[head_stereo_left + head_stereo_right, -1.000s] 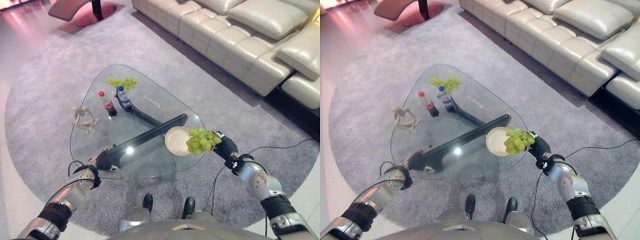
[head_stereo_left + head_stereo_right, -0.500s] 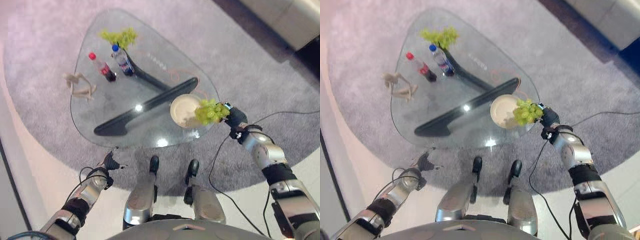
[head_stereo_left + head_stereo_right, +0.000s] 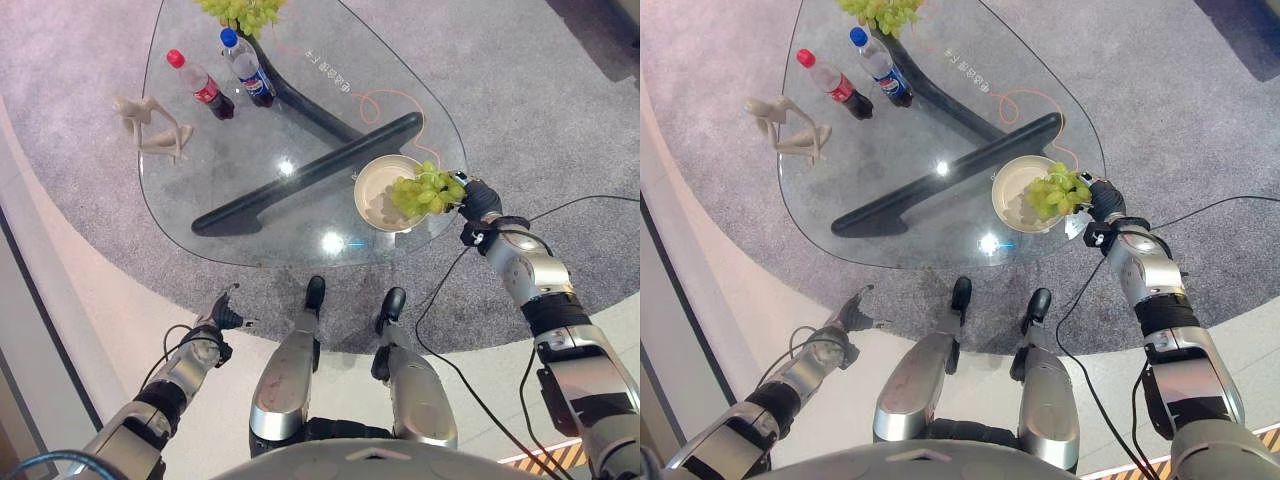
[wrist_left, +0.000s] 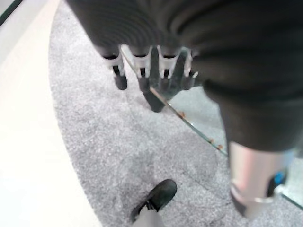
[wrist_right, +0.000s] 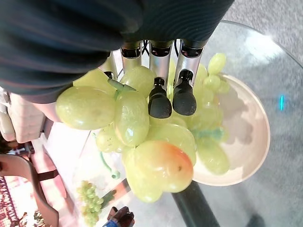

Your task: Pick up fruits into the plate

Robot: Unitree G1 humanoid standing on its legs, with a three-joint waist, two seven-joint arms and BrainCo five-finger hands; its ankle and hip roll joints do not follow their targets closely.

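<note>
A bunch of green grapes hangs over the right side of a cream plate near the glass table's right edge. My right hand is shut on the bunch; in the right wrist view its dark-tipped fingers curl into the grapes above the plate. A second green bunch lies at the table's far end. My left hand hangs low over the rug, off the table's near edge, with fingers straight and nothing in them.
On the glass table stand a red-capped cola bottle, a blue-capped bottle and a pale figurine at the left. A dark base beam runs under the glass. Grey rug surrounds the table.
The whole picture has shifted as the camera tilted down. My left hand has dropped from the table's near edge to low over the rug. The right hand still holds the grapes over the plate.
</note>
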